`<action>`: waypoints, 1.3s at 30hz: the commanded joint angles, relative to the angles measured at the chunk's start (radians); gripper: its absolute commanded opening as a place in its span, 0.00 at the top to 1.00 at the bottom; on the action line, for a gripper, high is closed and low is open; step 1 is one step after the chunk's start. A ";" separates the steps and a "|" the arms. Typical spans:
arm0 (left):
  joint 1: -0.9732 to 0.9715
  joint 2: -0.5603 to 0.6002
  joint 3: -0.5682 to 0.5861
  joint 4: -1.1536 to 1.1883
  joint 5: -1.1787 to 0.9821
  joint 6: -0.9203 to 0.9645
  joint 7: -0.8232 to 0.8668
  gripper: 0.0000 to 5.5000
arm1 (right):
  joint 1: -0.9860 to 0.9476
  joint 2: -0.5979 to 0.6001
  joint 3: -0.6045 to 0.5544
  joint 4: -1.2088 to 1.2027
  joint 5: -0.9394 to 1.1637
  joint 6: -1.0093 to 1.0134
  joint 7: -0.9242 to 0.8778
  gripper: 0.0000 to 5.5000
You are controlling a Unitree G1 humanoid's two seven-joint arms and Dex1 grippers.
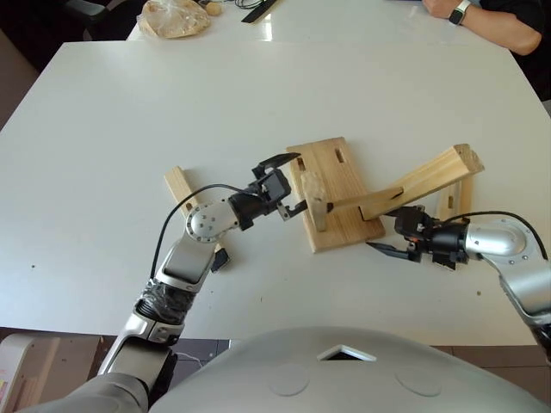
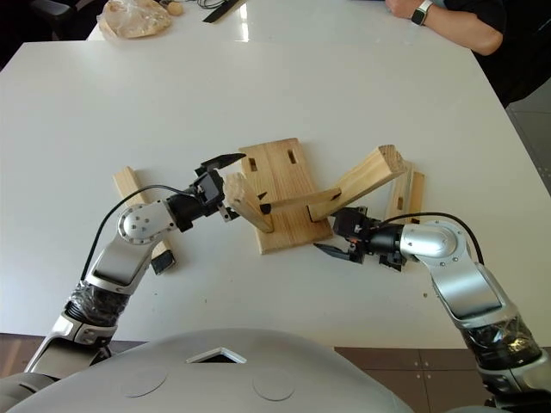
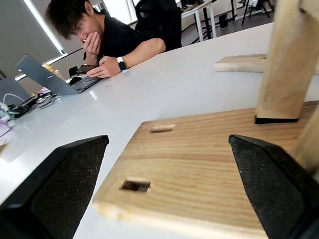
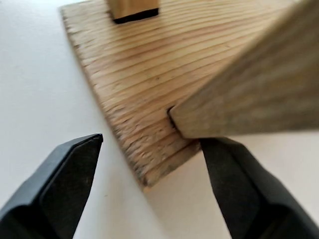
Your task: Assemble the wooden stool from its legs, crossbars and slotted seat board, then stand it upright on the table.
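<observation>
The slotted seat board (image 1: 340, 185) lies flat mid-table. One leg (image 1: 314, 202) stands in it, joined by a crossbar (image 1: 366, 202) to a thick second leg (image 1: 426, 181) that leans off the board's right side. My left gripper (image 1: 288, 183) is open at the board's left edge, its fingers (image 3: 55, 184) apart around the far corner with two empty slots (image 3: 135, 185). My right gripper (image 1: 392, 231) is open at the board's near right corner (image 4: 144, 74), beside the leaning leg's lower end (image 4: 249, 94). Nothing is held.
A loose leg (image 1: 181, 188) lies under my left arm. A thin slat (image 2: 413, 194) lies behind the leaning leg. A bag of bread (image 1: 175, 17) sits at the far left edge, and a person's arm (image 1: 491, 21) rests at the far right.
</observation>
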 commanded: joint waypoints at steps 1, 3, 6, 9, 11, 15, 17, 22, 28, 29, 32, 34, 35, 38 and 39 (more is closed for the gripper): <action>0.003 -0.028 -0.078 -0.001 0.034 -0.013 -0.018 0.19 | -0.103 0.086 -0.003 0.112 -0.040 -0.015 -0.096 0.35; -0.002 -0.048 -0.108 0.024 0.048 -0.022 -0.016 0.19 | -0.142 0.124 -0.003 0.175 -0.048 -0.019 -0.129 0.35; -0.021 -0.069 -0.116 0.063 0.052 -0.023 -0.006 0.19 | -0.171 0.165 0.010 0.242 -0.068 -0.040 -0.162 0.35; -0.040 -0.080 -0.096 0.104 0.043 -0.016 -0.001 0.19 | -0.207 0.222 0.025 0.293 -0.081 -0.047 -0.195 0.35; -0.044 -0.078 -0.080 0.113 0.032 -0.012 -0.002 0.19 | -0.227 0.261 0.024 0.316 -0.081 -0.040 -0.223 0.35; -0.040 -0.055 -0.052 0.093 0.016 -0.001 -0.018 0.19 | -0.229 0.296 0.004 0.324 -0.085 -0.032 -0.270 0.35; -0.028 -0.028 -0.032 0.053 0.001 0.014 -0.035 0.19 | -0.213 0.292 -0.015 0.307 -0.078 -0.022 -0.279 0.35; 0.032 0.098 0.049 -0.125 -0.103 0.091 -0.133 0.19 | -0.090 0.158 -0.031 0.166 -0.115 0.012 -0.220 0.35; -0.011 0.198 0.276 -0.279 -0.424 0.355 -0.174 0.19 | 0.113 -0.019 -0.125 -0.041 -0.034 0.025 -0.058 0.35; -0.044 0.198 0.302 -0.244 -0.430 0.369 -0.160 0.19 | 0.139 -0.039 -0.142 -0.077 -0.005 0.035 -0.024 0.35; -0.141 0.177 0.314 -0.095 -0.307 0.313 -0.067 0.19 | 0.172 -0.097 -0.150 -0.124 0.004 0.039 0.037 0.35; -0.185 0.148 0.285 -0.020 -0.234 0.268 -0.022 0.19 | 0.159 -0.106 -0.128 -0.119 -0.007 0.042 0.046 0.35; -0.198 0.142 0.260 0.026 -0.182 0.234 -0.002 0.19 | 0.151 -0.105 -0.113 -0.121 -0.004 0.048 0.053 0.35; -0.186 0.180 0.150 0.229 0.050 0.027 0.047 0.19 | 0.075 -0.046 -0.042 -0.082 -0.050 0.028 0.011 0.35; -0.171 0.186 0.125 0.286 0.092 -0.026 0.047 0.19 | 0.031 -0.006 -0.015 -0.052 -0.080 0.027 -0.030 0.35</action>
